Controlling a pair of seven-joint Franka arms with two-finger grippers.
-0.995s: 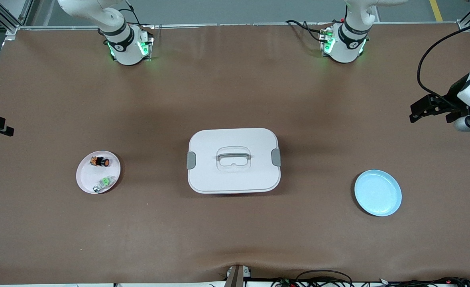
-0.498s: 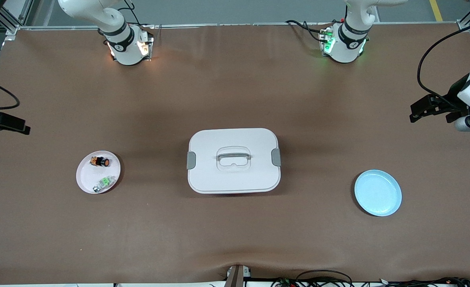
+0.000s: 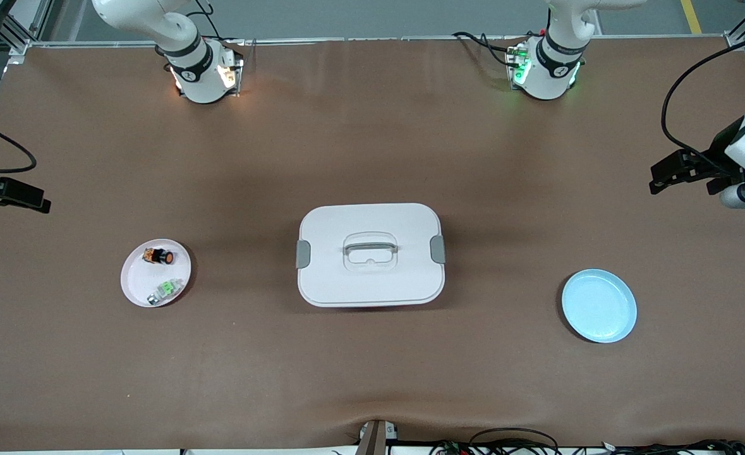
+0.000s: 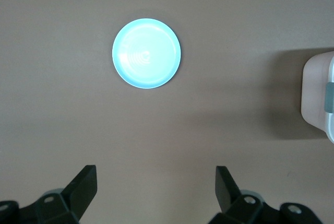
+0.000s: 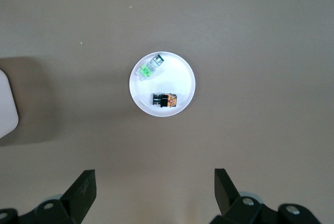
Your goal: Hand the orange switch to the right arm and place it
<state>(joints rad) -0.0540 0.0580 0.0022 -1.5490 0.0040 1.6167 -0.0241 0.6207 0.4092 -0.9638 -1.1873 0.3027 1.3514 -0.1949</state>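
Observation:
The orange switch (image 3: 158, 256) lies on its side on a small white plate (image 3: 138, 281) toward the right arm's end of the table. It also shows in the right wrist view (image 5: 165, 99), black body with orange bits. My right gripper (image 3: 34, 201) hangs open and empty high over the table's edge at that end, apart from the plate; it shows in the right wrist view (image 5: 154, 185). My left gripper (image 3: 658, 177) is open and empty high over the table's other end, also seen in the left wrist view (image 4: 155, 187).
A small green-and-white part (image 3: 165, 289) shares the white plate (image 5: 182, 72). A white lidded box (image 3: 370, 278) with grey clips stands mid-table. A light blue plate (image 3: 599, 306) lies toward the left arm's end, also in the left wrist view (image 4: 146, 53).
My right gripper has come a little in over the table from its edge. The lights on the right arm's base changed from green to orange-white. The left arm has not moved.

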